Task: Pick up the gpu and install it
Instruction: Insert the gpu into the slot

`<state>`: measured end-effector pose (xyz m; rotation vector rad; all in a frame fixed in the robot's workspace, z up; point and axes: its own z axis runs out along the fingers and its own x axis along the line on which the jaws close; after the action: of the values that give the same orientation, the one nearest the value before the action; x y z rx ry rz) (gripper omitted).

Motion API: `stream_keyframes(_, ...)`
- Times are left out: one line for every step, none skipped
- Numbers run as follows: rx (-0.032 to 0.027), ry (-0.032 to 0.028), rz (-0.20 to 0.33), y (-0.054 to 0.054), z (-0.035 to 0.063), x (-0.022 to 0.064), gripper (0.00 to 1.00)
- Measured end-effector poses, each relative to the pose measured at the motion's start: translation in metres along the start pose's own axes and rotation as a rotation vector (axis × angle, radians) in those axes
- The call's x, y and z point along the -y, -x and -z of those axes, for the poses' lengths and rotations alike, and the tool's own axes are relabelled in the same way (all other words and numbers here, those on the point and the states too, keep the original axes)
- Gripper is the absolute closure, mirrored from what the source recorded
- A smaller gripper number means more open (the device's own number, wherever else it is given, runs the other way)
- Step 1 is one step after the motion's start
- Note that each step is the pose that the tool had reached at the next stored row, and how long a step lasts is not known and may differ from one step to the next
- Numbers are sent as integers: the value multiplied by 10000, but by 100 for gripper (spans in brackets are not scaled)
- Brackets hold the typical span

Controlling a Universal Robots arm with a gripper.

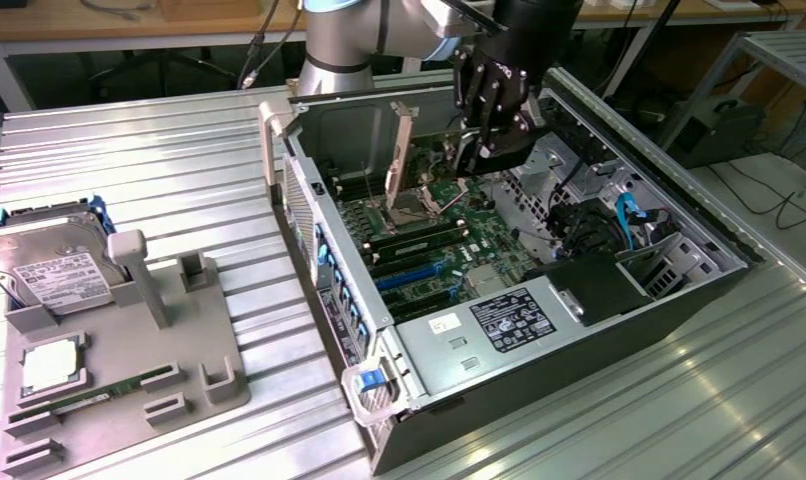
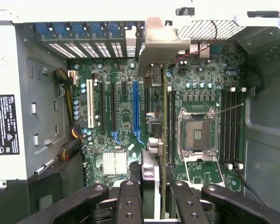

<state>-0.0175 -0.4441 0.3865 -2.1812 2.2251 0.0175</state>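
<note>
The gpu (image 1: 399, 155) stands on edge inside the open computer case (image 1: 376, 430), its pale metal bracket toward the case's rear wall. My gripper (image 1: 490, 140) reaches down from above and is shut on the card's other end. In the wrist view the gpu (image 2: 164, 135) appears edge-on as a thin strip running from its bracket to my gripper (image 2: 154, 193), with the black fingers (image 2: 129, 200) on either side of it. The card hangs over the motherboard (image 2: 123, 140), between the blue slot (image 2: 136, 107) and the bare CPU socket (image 2: 196, 133). Whether its edge touches a slot is hidden.
On the exterior view's left, a grey fixture (image 1: 190, 340) carries a silver hard drive (image 1: 50, 275), a processor (image 1: 50, 365) and a green RAM stick (image 1: 90, 400). The power supply (image 1: 510, 320) lies along the case's near side, and the drive cage crowds its right end. Ribbed metal table (image 1: 136, 150) surrounds everything.
</note>
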Motion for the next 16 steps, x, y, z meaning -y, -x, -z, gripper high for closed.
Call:
stream_keyframes(4,-1,0,0,-4,-3,72)
stream_keyframes(12,-2,1,0,-14,-6,72)
stream_keyframes(16,-2,0,-1,-24,-10,72)
stream_keyframes(16,-1,0,-1,-38,-14,72)
stream_keyframes(16,-1,0,-2,-55,-17,72)
stream_keyframes(16,0,0,-2,-73,-19,72)
stream_keyframes(16,-1,0,-3,-92,-22,72)
stream_keyframes(18,-1,0,-3,-109,-24,72)
stream_keyframes(20,-1,2,-4,-127,-24,72)
stream_keyframes(20,0,1,-4,-144,-25,72)
stream_keyframes(22,0,0,-5,-163,-27,72)
stream_keyframes(25,0,0,-5,-176,-28,72)
stream_keyframes(30,0,0,-6,-197,-31,72)
stream_keyframes(31,0,0,-6,-214,-32,72)
stream_keyframes(32,0,1,-7,-232,-33,72)
stream_keyframes(32,0,1,-7,-250,-34,72)
